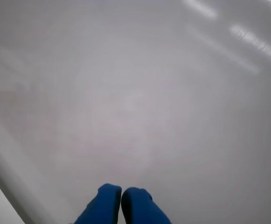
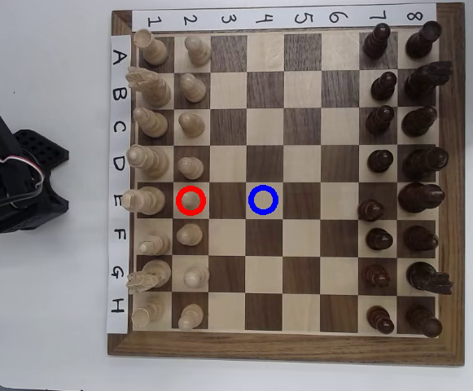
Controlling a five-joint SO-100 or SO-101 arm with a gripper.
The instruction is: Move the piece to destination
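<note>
Overhead view: pale pawn (image 2: pixel 191 199) inside red ring (image 2: pixel 191 199), row E; blue-ringed square (image 2: pixel 263 200) two columns right, bare. Wrist view only: blue gripper (image 1: pixel 121 196), fingertips together, over blank white surface (image 1: pixel 135 93).

Cream pawn (image 2: pixel 191 199) (red-ringed) stands left of blue-ringed square (image 2: pixel 263 200).

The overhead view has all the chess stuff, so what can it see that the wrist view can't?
Only the overhead view shows the chessboard, the pale pieces on its left, the dark pieces on its right, the pawn inside the red ring, and the empty blue ring. It also shows a black part of the arm at the left edge. Only the wrist view shows the blue gripper, shut and holding nothing, over a blurry bare surface. Both share the pale table, it seems.
</note>
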